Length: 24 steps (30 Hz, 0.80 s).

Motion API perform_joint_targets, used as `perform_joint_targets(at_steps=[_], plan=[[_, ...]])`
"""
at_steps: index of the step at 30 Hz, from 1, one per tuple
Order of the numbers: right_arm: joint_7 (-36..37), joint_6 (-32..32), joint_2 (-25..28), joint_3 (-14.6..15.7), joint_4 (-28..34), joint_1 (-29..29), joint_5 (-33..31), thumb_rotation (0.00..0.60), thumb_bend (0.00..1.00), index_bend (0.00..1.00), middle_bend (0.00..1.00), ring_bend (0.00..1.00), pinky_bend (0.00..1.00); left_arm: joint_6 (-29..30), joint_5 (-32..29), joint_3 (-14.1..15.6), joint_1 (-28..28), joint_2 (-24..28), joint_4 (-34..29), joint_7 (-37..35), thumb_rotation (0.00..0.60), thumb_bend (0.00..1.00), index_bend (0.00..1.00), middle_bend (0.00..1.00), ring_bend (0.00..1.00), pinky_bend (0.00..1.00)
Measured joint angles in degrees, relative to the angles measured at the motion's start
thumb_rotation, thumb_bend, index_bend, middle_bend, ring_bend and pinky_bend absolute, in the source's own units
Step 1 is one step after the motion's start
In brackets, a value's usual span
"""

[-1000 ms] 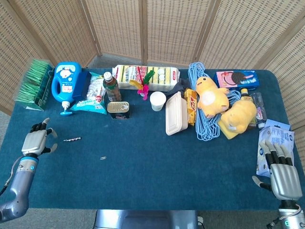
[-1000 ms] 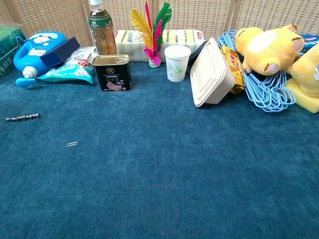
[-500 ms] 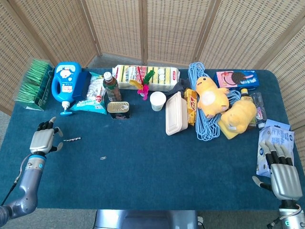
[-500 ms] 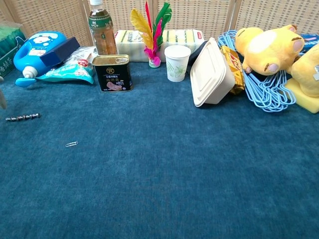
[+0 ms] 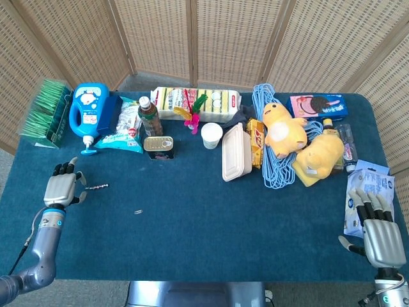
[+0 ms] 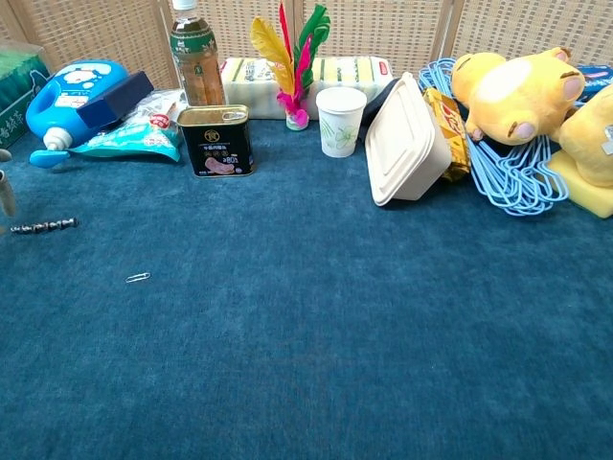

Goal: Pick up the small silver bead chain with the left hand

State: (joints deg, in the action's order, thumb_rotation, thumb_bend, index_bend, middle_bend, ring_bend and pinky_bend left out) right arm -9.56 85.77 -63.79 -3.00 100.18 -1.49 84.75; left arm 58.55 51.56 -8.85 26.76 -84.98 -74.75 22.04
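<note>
The small silver bead chain (image 5: pixel 97 187) lies straight on the blue cloth at the left of the table; the chest view shows the bead chain (image 6: pixel 43 227) near its left edge. My left hand (image 5: pixel 61 187) hovers just left of the chain with its fingers spread, holding nothing, and a fingertip is close to the chain's left end. In the chest view only a sliver of that left hand (image 6: pixel 5 189) shows at the frame edge. My right hand (image 5: pixel 379 232) hovers open over the table's near right corner, far from the chain.
A paper clip (image 5: pixel 138 211) lies on the cloth right of the chain. Behind the chain stand a blue detergent bottle (image 5: pixel 89 114), a snack bag (image 5: pixel 123 130), a tin can (image 5: pixel 158 147) and a drink bottle (image 5: pixel 148 116). Plush toys (image 5: pixel 300 144) and blue hangers (image 5: pixel 271 142) fill the right.
My left hand has moved right and a little forward toward the chain, closing the gap to its left end. The chain and my right hand have not moved.
</note>
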Motion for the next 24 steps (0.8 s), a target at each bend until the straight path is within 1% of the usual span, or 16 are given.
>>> perform_joint_targets(at_steps=[11, 24], plan=[[0.6, -0.3, 0.1, 0.1, 0.1, -0.1, -0.1, 0.600, 0.00, 0.00, 0.00, 0.00, 0.00, -0.3, 0.3, 0.2, 0.2, -2.1, 2.8, -0.5, 0.600, 0.60, 0.45, 0.00, 0.00, 0.00], [1.2, -0.5, 0.3, 0.0, 0.2, -0.1, -0.4, 0.600, 0.00, 0.00, 0.00, 0.00, 0.00, 1.1, 1.0, -0.4, 0.3, -4.5, 4.9, -0.5, 0.600, 0.60, 0.45, 0.00, 0.00, 0.00]])
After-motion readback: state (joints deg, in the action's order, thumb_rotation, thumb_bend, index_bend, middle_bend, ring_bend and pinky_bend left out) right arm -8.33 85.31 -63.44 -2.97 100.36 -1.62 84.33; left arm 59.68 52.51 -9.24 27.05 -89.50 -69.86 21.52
